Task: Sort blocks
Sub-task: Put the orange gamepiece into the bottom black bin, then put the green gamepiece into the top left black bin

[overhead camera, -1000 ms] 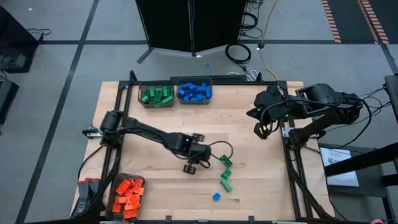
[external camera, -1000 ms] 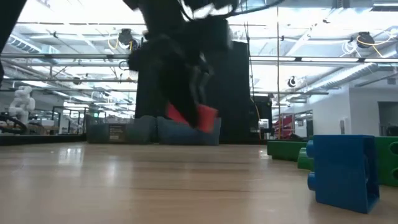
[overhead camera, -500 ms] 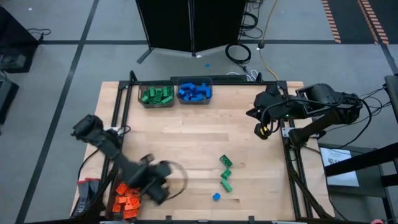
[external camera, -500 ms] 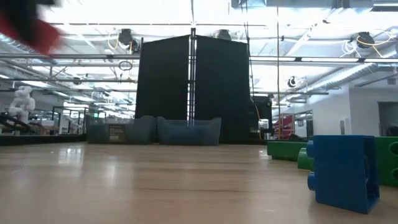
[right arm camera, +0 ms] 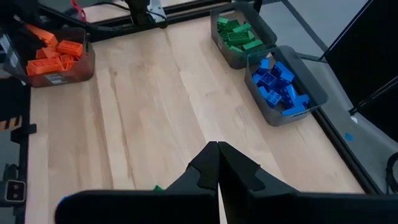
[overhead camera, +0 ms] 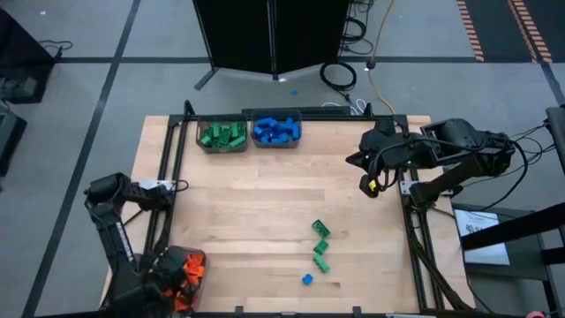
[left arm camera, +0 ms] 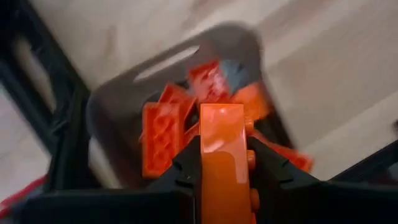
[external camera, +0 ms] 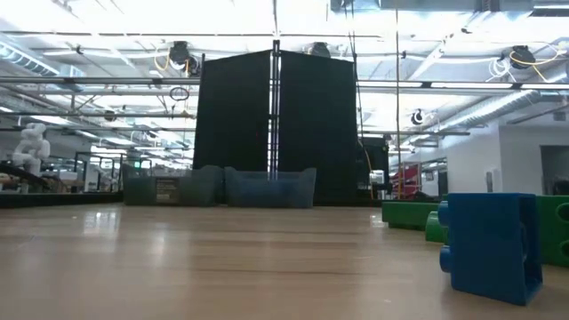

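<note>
Fingers of the left gripper clamp an orange studded plastic brick above the translucent grey bin of orange bricks (right gripper fingers closed, empty).

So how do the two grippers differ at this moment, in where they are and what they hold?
The left gripper is clamped on an orange block above the orange bin at the table's near left corner; the right gripper is shut on nothing. The left one is at work over its bin, while the right one waits near the table's right edge, away from the loose green blocks. Both have dark fingers.
</note>
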